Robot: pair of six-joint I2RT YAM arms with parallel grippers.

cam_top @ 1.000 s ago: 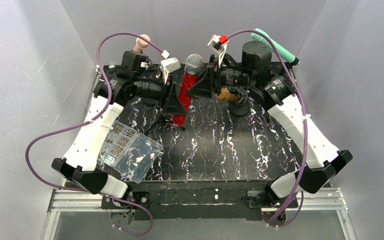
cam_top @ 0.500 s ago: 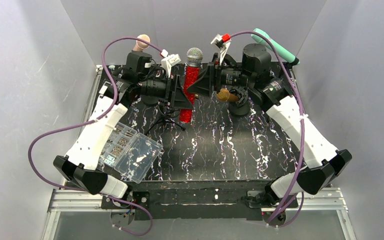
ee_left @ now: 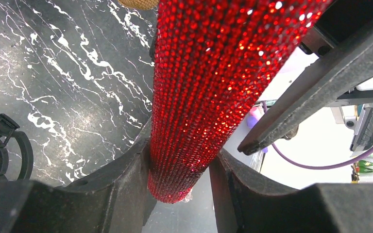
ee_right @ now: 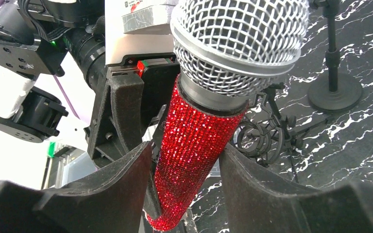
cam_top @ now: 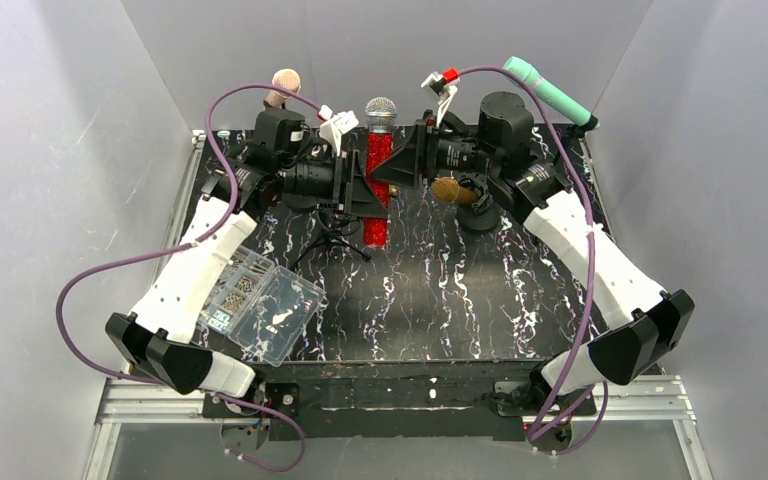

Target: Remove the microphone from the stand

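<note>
The microphone (cam_top: 377,175) has a red sequinned body and a silver mesh head, and stands almost upright in the air at the back middle. My left gripper (cam_top: 364,197) is shut on its lower body (ee_left: 194,97), with both fingers pressed against it near the free bottom end. My right gripper (cam_top: 394,166) is closed round the upper body (ee_right: 194,141) just under the head. The small black tripod stand (cam_top: 335,238) sits on the table below and left of the microphone. Its empty ring clip shows in the right wrist view (ee_right: 260,138).
A clear plastic box of screws (cam_top: 260,300) lies by the left arm. A gold microphone (cam_top: 450,190) on a round-base stand (cam_top: 480,215), a teal microphone (cam_top: 550,92) and a pink one (cam_top: 285,82) stand along the back. White walls close in three sides.
Both grippers stayed in about the same place with the microphone between them. It went from tilted to almost upright, and its bottom end swung right, away from the tripod.
</note>
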